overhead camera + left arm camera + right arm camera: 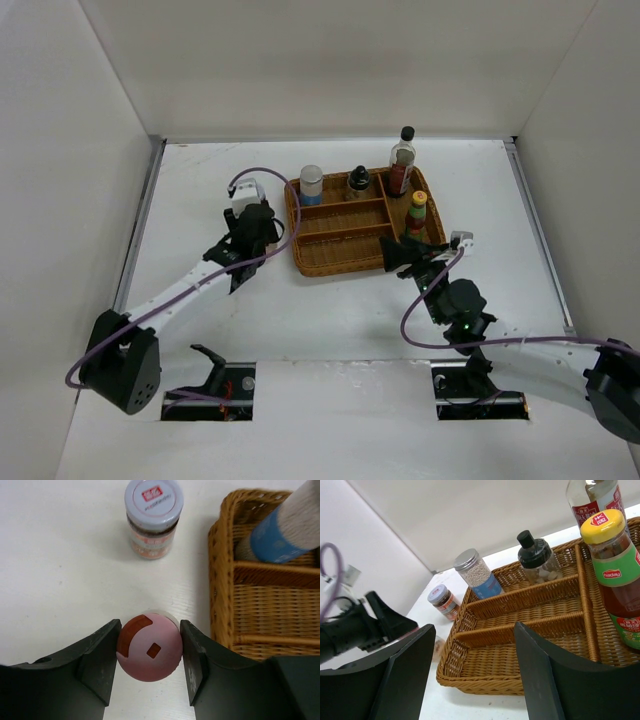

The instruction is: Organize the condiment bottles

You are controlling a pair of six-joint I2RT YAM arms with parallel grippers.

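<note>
The left gripper (150,630) is clamped on the pink-lid jar (150,652), one finger on each side. Just ahead of it stands the white-lid jar (153,517), and the basket (222,595) sits to its right. The right gripper (473,629) gapes wide and empty at the basket's near edge, with the yellow-capped bottle (612,575) ahead to its right.

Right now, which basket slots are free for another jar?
In the basket, the two long slots in front of the silver-lid jar and black-capped jar are bare. The right column is crowded by the tall bottle and yellow-capped bottle.
</note>
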